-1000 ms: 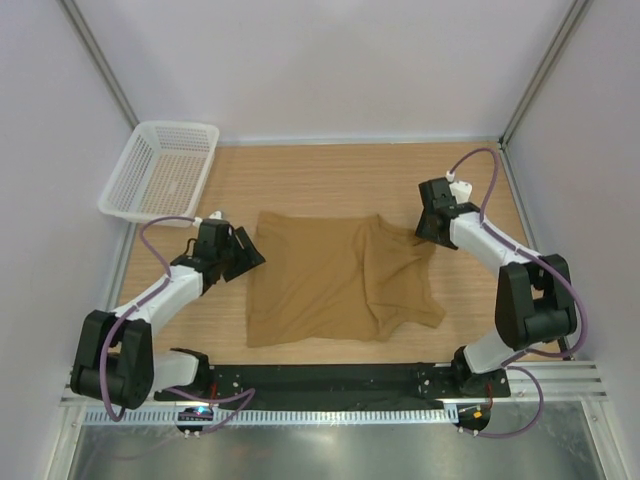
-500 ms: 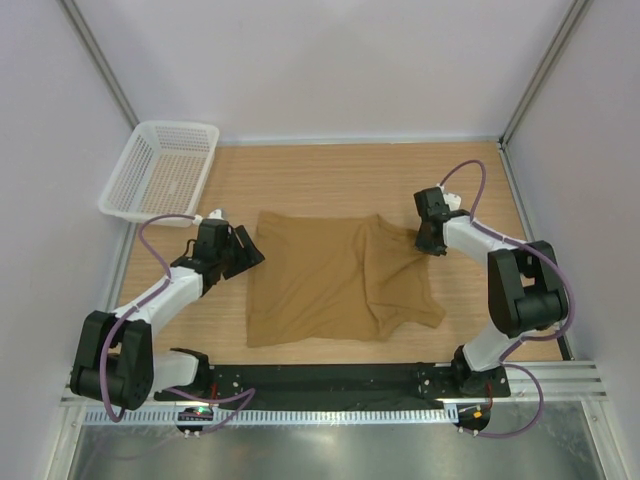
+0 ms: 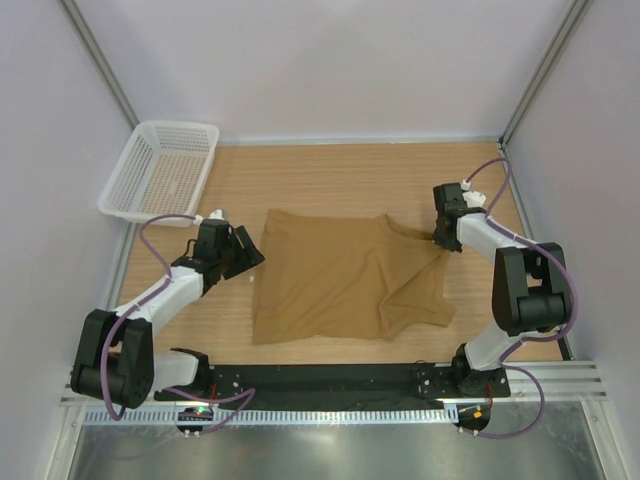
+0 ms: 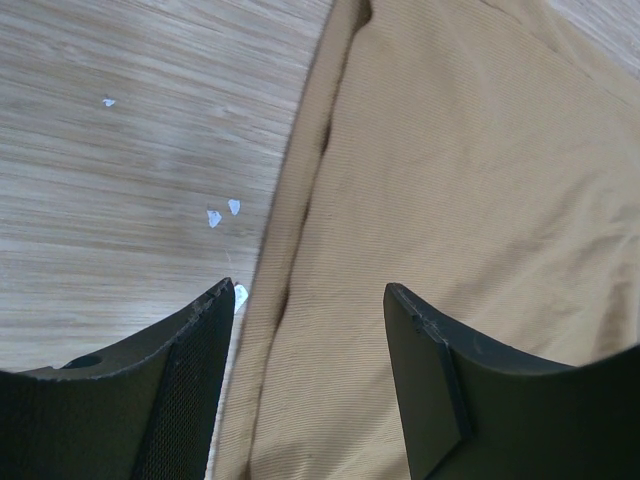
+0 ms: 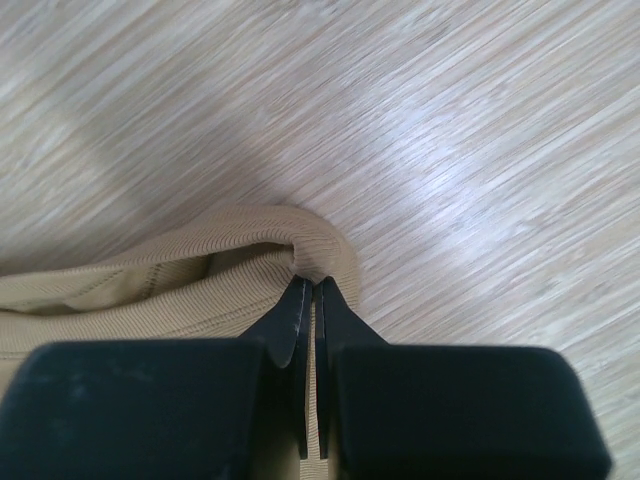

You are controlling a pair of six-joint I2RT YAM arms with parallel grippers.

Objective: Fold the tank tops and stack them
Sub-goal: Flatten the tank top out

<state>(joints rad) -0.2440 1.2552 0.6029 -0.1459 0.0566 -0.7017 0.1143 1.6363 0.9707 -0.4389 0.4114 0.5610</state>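
A tan-brown tank top [image 3: 340,275] lies spread on the wooden table, its right part rumpled and drawn out toward the right. My right gripper [image 3: 441,238] is shut on a thin strap edge of the tank top [image 5: 300,245]; the cloth loops over the pinched fingertips [image 5: 312,290]. At the garment's left edge my left gripper [image 3: 252,256] stands open. In the left wrist view its gripper [image 4: 310,295] straddles the top's hemmed left edge [image 4: 300,230], with cloth showing between the fingers.
A white mesh basket [image 3: 160,170] stands at the far left corner. White walls and metal posts enclose the table. A black rail [image 3: 330,380] runs along the near edge between the arm bases.
My right gripper has closed on the top's right strap and pulled it rightward, stretching the cloth. The left arm has not moved.
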